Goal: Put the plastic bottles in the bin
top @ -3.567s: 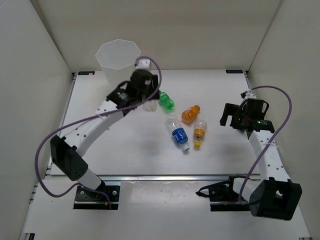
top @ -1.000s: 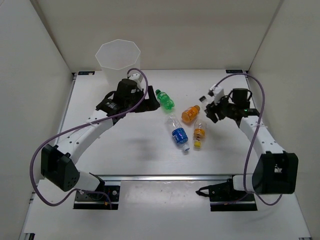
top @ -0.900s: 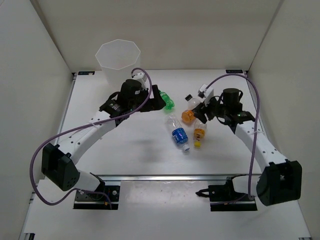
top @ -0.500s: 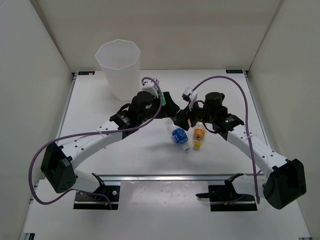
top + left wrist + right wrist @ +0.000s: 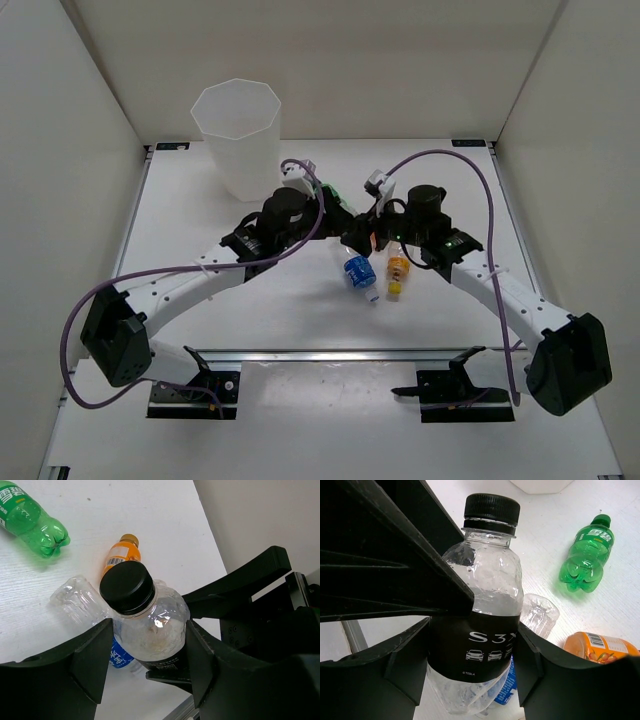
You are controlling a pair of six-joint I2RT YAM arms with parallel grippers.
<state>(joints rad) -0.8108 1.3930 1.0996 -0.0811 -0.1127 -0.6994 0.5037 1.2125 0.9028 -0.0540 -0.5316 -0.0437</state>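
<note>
A clear plastic bottle [image 5: 480, 605] with a black label and black cap hangs above the table's middle. My right gripper [image 5: 472, 660] is shut on its labelled body. My left gripper [image 5: 147, 647] holds the same bottle [image 5: 150, 630] just under the cap, its fingers pressed against both sides. On the table lie a green bottle [image 5: 30, 522], an orange bottle [image 5: 120, 557], a clear bottle with a blue label [image 5: 358, 272] and a clear one with a yellow cap [image 5: 397, 270]. The translucent white bin [image 5: 237, 130] stands at the back left.
Both arms meet over the middle of the table, above the lying bottles. Beige walls close in the left, right and back sides. The bin [image 5: 540, 485] shows at the top edge of the right wrist view.
The two arms have swung in from the sides and met over the middle. The left gripper's jaws, wide apart half a second ago, have closed onto the bottle that the right gripper holds.
</note>
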